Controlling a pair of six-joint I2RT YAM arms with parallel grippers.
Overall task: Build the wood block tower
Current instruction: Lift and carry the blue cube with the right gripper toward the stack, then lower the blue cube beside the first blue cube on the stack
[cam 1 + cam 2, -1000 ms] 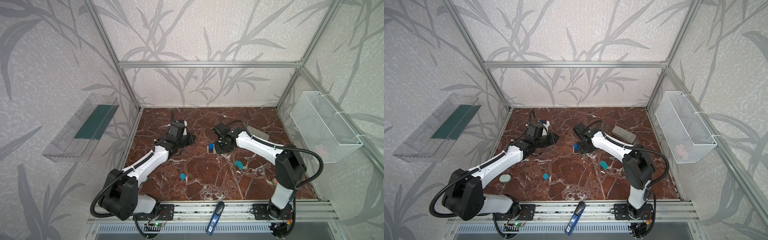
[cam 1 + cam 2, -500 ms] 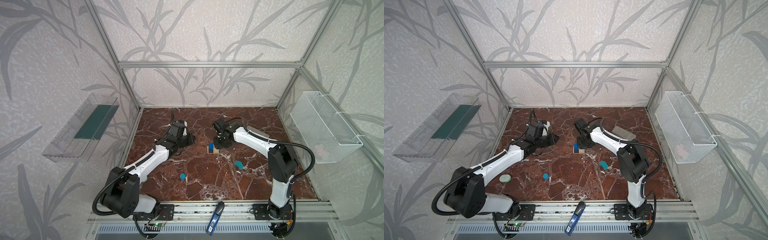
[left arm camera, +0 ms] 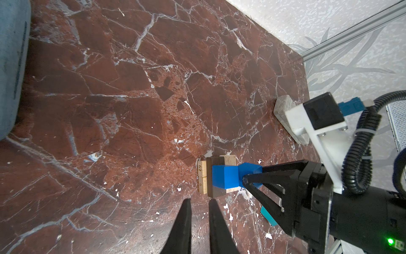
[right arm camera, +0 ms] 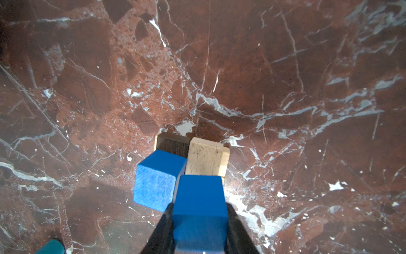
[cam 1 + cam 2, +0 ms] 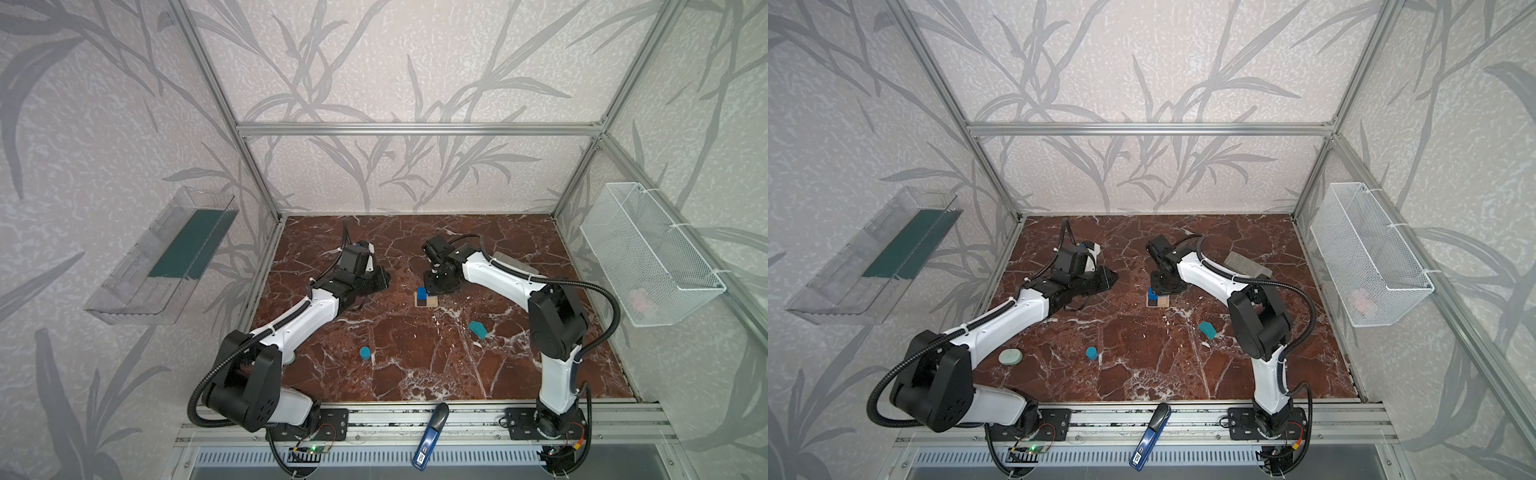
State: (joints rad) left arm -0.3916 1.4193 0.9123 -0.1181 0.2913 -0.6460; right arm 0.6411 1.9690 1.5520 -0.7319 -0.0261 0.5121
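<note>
Blue cube (image 4: 198, 211) clamped between the right jaws, over the tower (image 4: 204, 160).

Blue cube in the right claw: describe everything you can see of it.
The blue cube looks like painted wood: evenly bright blue, with flat faces and crisp edges, and no visible damage. The right claw grips it on two opposite sides, square to the fingers. It is at the top of the tower, by the pale bar and close beside the second blue cube, which sits on the dark brown bar. Whether it already rests on the pale bar or touches its neighbour cannot be told.
</note>
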